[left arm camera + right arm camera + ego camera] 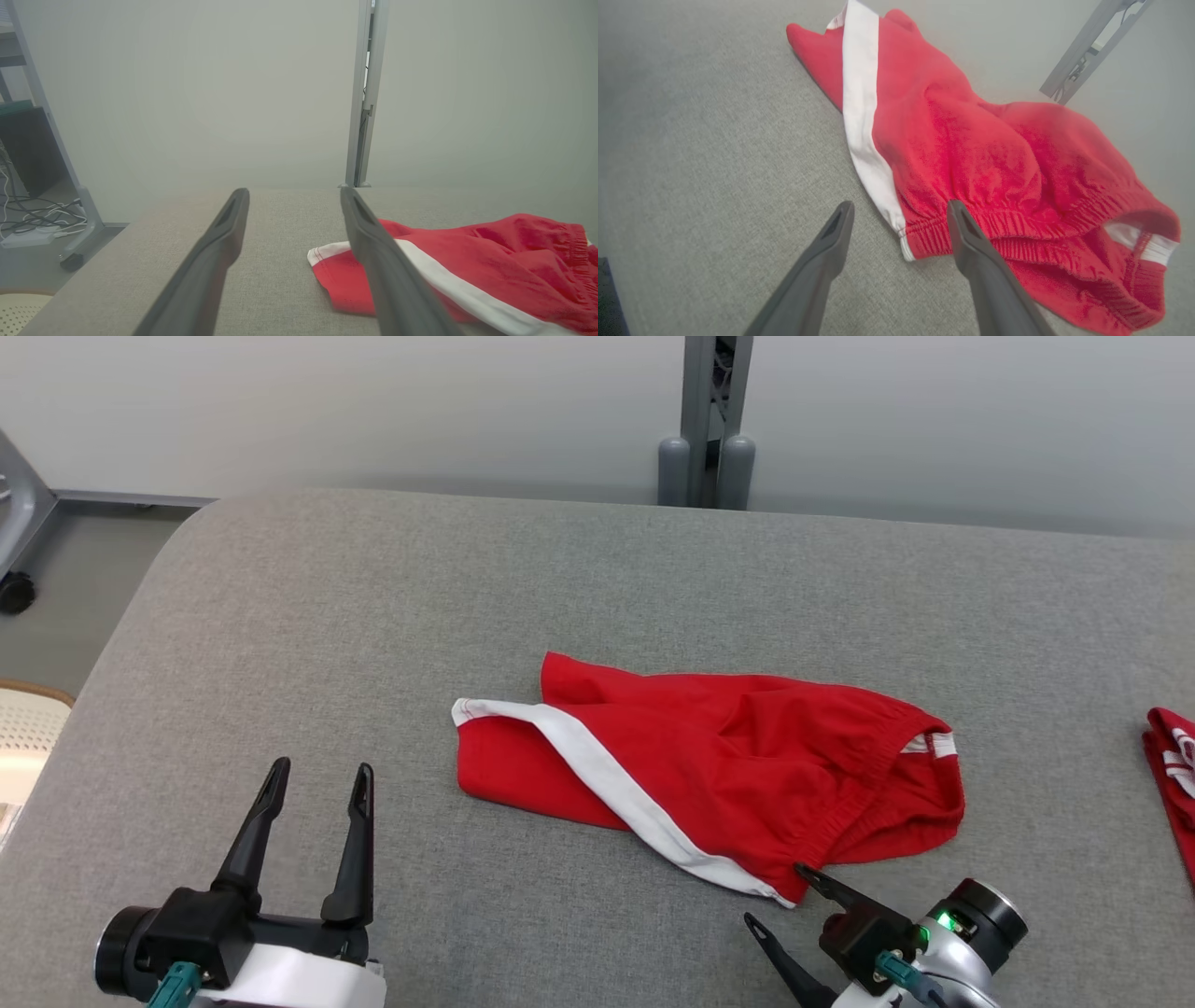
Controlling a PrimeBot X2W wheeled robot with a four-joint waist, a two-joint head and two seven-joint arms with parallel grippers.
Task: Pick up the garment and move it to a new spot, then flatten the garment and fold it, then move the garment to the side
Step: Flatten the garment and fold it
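The bench (373,616) gives me plenty of bare grey cloth: wide open on the left and along the far side, with its rounded left corner falling off to the floor and the far edge running under the wall, where a grey post (705,429) stands. The crowded side is the right, where a second red garment (1174,775) lies at the edge of the head view, well apart from the one I am working. The red shorts (728,756) lie rumpled near the middle of the bench. The leg hem with the white stripe points left and the gathered waistband sits to the right, gaping a little. My left fingers (357,845) sit low on the left, spread wide and holding nothing, clear of the cloth and near the hem. My right fingers (831,887) are also parted and empty. They are at the near waistband corner where the stripe ends. From the right wrist view one finger overlaps the elastic and the other stands over bare bench, but I cannot tell whether either touches the fabric.
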